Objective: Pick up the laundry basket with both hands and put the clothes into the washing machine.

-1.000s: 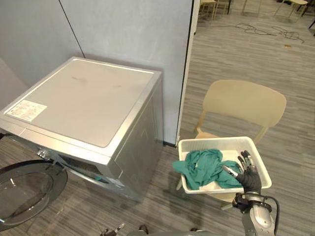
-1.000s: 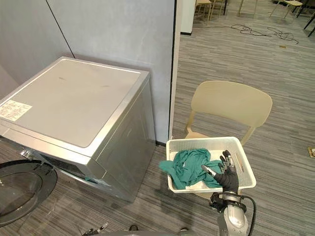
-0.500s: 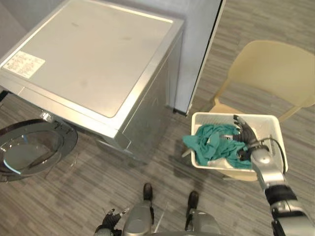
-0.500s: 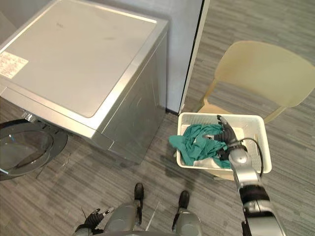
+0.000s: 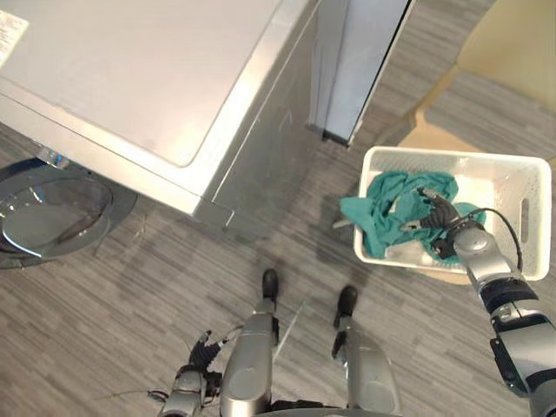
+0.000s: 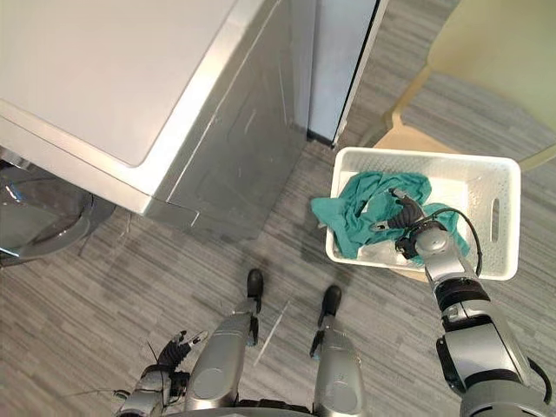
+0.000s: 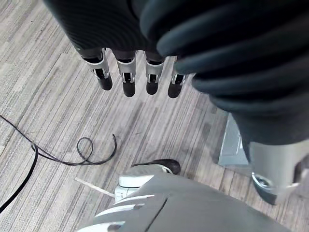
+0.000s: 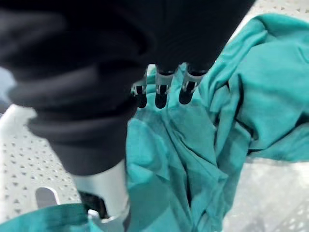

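Note:
The white laundry basket (image 5: 508, 195) sits on a beige chair to my right, with teal green clothes (image 5: 382, 213) bunched in its left half. My right hand (image 5: 441, 219) reaches into the basket from the near side, open, fingers spread just over the cloth. In the right wrist view its fingertips (image 8: 161, 94) hang above the teal folds (image 8: 251, 87) without gripping them. The silver washing machine (image 5: 130, 78) stands at the upper left, its round door (image 5: 52, 213) swung open. My left hand (image 5: 193, 382) hangs low by my side, open, its fingers (image 7: 128, 79) straight above the floor.
A beige chair (image 5: 512, 43) carries the basket. A grey partition wall (image 5: 365, 61) stands between the washer and the chair. Grey plank floor (image 5: 174, 287) lies in front of the washer. A thin black cable (image 7: 87, 150) loops on the floor.
The camera has tilted down, so the whole scene has shifted. My right hand has lowered into the basket, over the green clothes.

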Controlling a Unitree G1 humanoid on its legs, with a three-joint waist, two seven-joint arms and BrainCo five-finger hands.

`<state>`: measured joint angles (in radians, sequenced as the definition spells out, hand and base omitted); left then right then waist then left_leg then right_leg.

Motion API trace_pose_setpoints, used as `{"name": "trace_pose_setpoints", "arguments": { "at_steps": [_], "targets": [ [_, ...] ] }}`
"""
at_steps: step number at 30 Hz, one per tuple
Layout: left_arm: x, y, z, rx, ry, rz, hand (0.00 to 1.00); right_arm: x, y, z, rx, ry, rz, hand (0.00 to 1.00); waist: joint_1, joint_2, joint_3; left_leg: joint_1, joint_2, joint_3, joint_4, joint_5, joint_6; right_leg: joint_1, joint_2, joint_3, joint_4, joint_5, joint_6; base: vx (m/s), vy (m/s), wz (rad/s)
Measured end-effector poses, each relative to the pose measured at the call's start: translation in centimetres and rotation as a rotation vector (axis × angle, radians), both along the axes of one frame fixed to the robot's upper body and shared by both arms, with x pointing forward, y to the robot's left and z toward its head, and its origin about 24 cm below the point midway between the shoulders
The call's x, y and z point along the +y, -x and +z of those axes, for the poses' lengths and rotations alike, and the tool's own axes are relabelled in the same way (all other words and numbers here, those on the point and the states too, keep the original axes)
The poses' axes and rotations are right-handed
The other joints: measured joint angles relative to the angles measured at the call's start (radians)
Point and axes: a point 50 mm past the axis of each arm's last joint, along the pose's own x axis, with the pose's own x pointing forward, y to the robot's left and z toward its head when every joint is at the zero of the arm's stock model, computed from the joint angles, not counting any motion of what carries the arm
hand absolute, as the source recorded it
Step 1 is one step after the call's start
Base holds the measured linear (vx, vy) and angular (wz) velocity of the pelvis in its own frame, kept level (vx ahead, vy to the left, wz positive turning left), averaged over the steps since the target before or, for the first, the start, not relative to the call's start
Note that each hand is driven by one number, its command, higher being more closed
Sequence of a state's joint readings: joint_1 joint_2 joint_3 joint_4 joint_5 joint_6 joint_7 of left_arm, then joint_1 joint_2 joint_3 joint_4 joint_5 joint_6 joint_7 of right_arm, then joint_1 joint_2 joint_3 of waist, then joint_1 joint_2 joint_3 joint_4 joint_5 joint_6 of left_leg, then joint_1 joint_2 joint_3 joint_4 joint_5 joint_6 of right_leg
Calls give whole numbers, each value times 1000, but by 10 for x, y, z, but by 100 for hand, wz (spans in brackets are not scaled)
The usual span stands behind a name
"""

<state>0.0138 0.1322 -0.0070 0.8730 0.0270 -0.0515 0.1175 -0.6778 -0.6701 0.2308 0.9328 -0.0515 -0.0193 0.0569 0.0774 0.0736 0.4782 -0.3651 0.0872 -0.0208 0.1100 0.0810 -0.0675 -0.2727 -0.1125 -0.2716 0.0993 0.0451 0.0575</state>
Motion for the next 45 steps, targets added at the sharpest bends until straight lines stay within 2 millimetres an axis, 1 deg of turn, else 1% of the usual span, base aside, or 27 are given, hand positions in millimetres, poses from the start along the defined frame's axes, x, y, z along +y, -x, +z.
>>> {"name": "trace_pose_setpoints", "arguments": {
  "at_steps": [2, 4, 7, 9, 13, 14, 15, 16, 19, 23, 25, 27, 28, 31, 33, 36, 38, 39, 40, 43, 44, 45],
  "targets": [
    [0, -4, 2, -16, 5, 14, 0, -4, -2, 7, -25, 10, -25, 0, 10, 0, 4, -27, 0, -2, -1, 6, -1, -42, -5, -1, 34, -10, -5, -74, -15, 1],
    [-3, -13, 5, -41, 8, 21, 0, -6, -5, 13, -52, 27, -49, 0, 22, 0, 8, -71, 0, -7, -1, 14, -1, -104, -13, -4, 84, -29, -6, -68, -21, 7],
    [-5, -19, 10, -72, 20, 30, 0, -6, -6, 17, -80, 62, -63, 0, 23, 0, 9, -121, -1, -21, 5, 24, 0, -163, -31, -23, 139, -51, -9, -55, -31, 21],
    [-4, -24, 15, -105, 18, 41, 0, -5, -7, 19, -108, 80, -81, 0, 26, -5, 13, -164, -4, -35, 22, 25, -1, -206, -47, -36, 187, -74, -11, -27, -6, 27],
    [-5, -34, 25, -164, 13, 50, 0, 0, -10, 28, -167, 154, -76, 0, 29, -12, 17, -221, -10, -58, 54, 24, -2, -263, -66, -62, 261, -112, -19, -26, -42, 23],
    [-4, -37, 28, -182, 8, 55, 0, 7, -11, 27, -186, 149, -74, 0, 36, -18, 20, -234, -8, -58, 62, 24, -2, -279, -66, -63, 276, -118, -20, -33, -54, 5],
    [-4, -39, 30, -193, 3, 61, 0, 10, -12, 26, -200, 148, -79, 0, 40, -20, 20, -243, -7, -58, 66, 24, -2, -289, -67, -63, 286, -123, -21, -31, -59, 3],
    [-4, -42, 31, -203, 5, 66, 0, 13, -13, 25, -214, 160, -87, 100, 42, -20, 20, -250, -6, -59, 66, 24, -2, -296, -68, -67, 294, -127, -24, -23, -44, 4],
    [-5, -48, 37, -239, 12, 80, 0, 19, -14, 23, -227, 196, -91, 100, 43, -22, 20, -258, -1, -60, 65, 25, -3, -304, -68, -81, 300, -132, -28, -26, -52, 6],
    [-8, -53, 43, -277, 26, 111, 0, 20, -15, 25, -237, 240, -89, 100, 44, -29, 16, -258, 0, -65, 64, 31, -12, -305, -69, -87, 312, -136, -31, -1, -33, 6],
    [-11, -56, 46, -294, 42, 115, 0, 24, -16, 17, -210, 222, -87, 100, 47, -38, 12, -255, 0, -71, 63, 34, -16, -300, -70, -89, 317, -140, -32, 21, -26, 7],
    [-15, -59, 47, -301, 53, 116, 0, 26, -15, 9, -178, 209, -92, 100, 47, -39, 11, -248, 0, -74, 63, 35, -17, -289, -70, -94, 316, -142, -33, 23, -23, 6],
    [-18, -60, 48, -305, 68, 122, 0, 30, -14, -1, -136, 181, -90, 100, 47, -44, 8, -237, 1, -71, 63, 35, -17, -281, -70, -92, 315, -143, -33, 32, -26, 3],
    [-24, -61, 47, -306, 87, 123, 0, 35, -10, -15, -99, 148, -83, 100, 49, -46, 6, -222, 2, -68, 63, 35, -17, -260, -67, -91, 306, -143, -33, 0, 0, 0],
    [-25, -60, 47, -302, 87, 124, 0, 36, -4, -27, -73, 91, -99, 100, 49, -50, 4, -210, 8, -61, 65, 35, -17, -245, -62, -90, 296, -142, -33, 5, -7, -4],
    [-24, -59, 45, -294, 97, 135, 0, 36, 4, -40, -92, -106, -191, 100, 48, -70, -8, -201, 23, -50, 71, 34, -17, -225, -42, -85, 266, -127, -34, 13, -26, -11],
    [-21, -58, 44, -290, 118, 167, 0, 30, 11, -42, -126, -204, -259, 100, 49, -80, -13, -186, 34, -44, 73, 31, -16, -201, -27, -84, 242, -114, -36, 7, -29, -13],
    [-19, -57, 43, -285, 127, 185, 0, 26, 15, -41, -170, -278, -312, 100, 46, -86, -16, -171, 38, -42, 74, 29, -17, -184, -22, -83, 232, -112, -37, 5, -28, -10],
    [-18, -56, 42, -282, 134, 199, 0, 23, 18, -40, -195, -316, -346, 100, 46, -90, -19, -162, 39, -41, 74, 27, -18, -174, -21, -83, 229, -112, -37, -2, -20, -6],
    [-16, -53, 38, -269, 175, 267, 0, 3, 30, -30, -342, -460, -505, 100, 48, -102, -27, -106, 44, -31, 79, 15, -16, -119, -16, -81, 221, -113, -37, -22, -13, -5],
    [-14, -51, 37, -265, 184, 283, 0, 1, 33, -28, -368, -489, -529, 100, 47, -105, -31, -98, 45, -30, 80, 12, -15, -109, -14, -81, 217, -114, -35, -33, -2, -5],
    [-9, -49, 35, -259, 201, 326, 0, -2, 38, -27, -412, -545, -576, 100, 47, -114, -37, -76, 47, -26, 79, 7, -14, -88, -12, -80, 212, -118, -29, 0, 0, 0]
  ]
}}
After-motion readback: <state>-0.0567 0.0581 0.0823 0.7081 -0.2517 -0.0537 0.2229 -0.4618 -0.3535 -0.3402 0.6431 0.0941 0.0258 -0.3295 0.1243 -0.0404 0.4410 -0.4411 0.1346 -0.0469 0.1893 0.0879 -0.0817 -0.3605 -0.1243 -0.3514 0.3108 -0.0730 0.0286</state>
